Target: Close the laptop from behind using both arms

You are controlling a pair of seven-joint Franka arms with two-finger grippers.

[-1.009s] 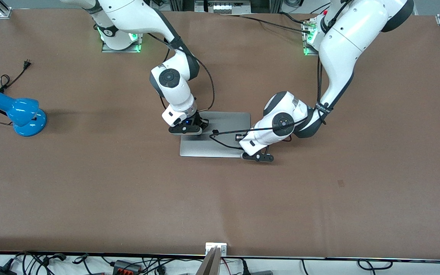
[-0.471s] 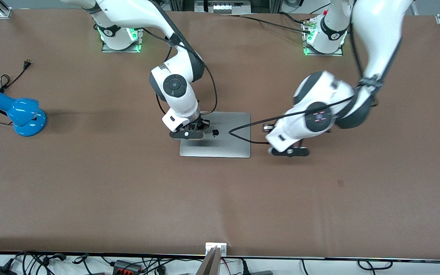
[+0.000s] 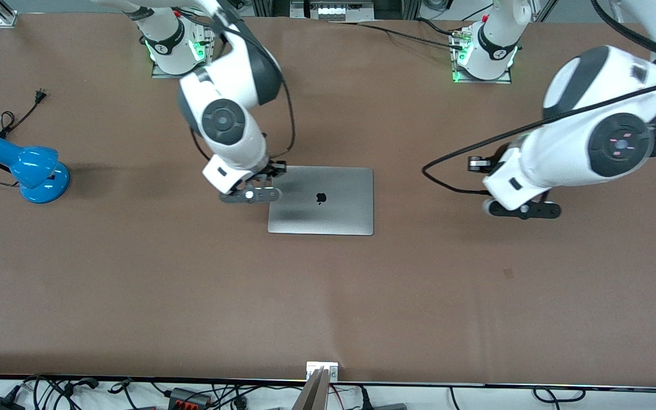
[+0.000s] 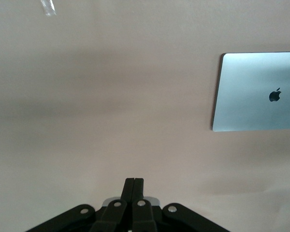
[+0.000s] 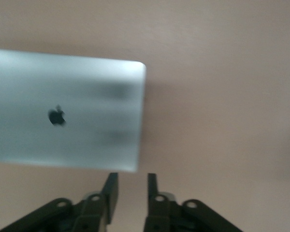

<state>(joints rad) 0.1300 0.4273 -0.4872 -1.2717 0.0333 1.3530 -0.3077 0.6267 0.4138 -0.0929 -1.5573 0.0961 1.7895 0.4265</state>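
**Laptop lies shut, both pincers off it**

The laptop (image 3: 320,200) lies flat on the brown surface (image 3: 328,296) near its middle, lid fully down, the small black apple logo (image 3: 320,197) facing up. Nothing touches it.

The right pincer (image 3: 249,195) hangs in the air just beside the laptop's corner toward the right arm's end of the surface, over bare surface at the lid's edge. In the right wrist view its two fingers (image 5: 110,189) stand a narrow gap apart with nothing between them, and the lid's rounded corner shows just ahead of them.

The left pincer (image 3: 524,210) is over bare surface well apart from the laptop, toward the left arm's end. In the left wrist view its fingertips (image 4: 134,186) are pressed together, holding nothing, and the laptop appears off at a distance.

A blue desk lamp (image 3: 25,168) with a loose black cord (image 3: 17,119) sits near the right arm's end of the surface, well apart from the laptop.
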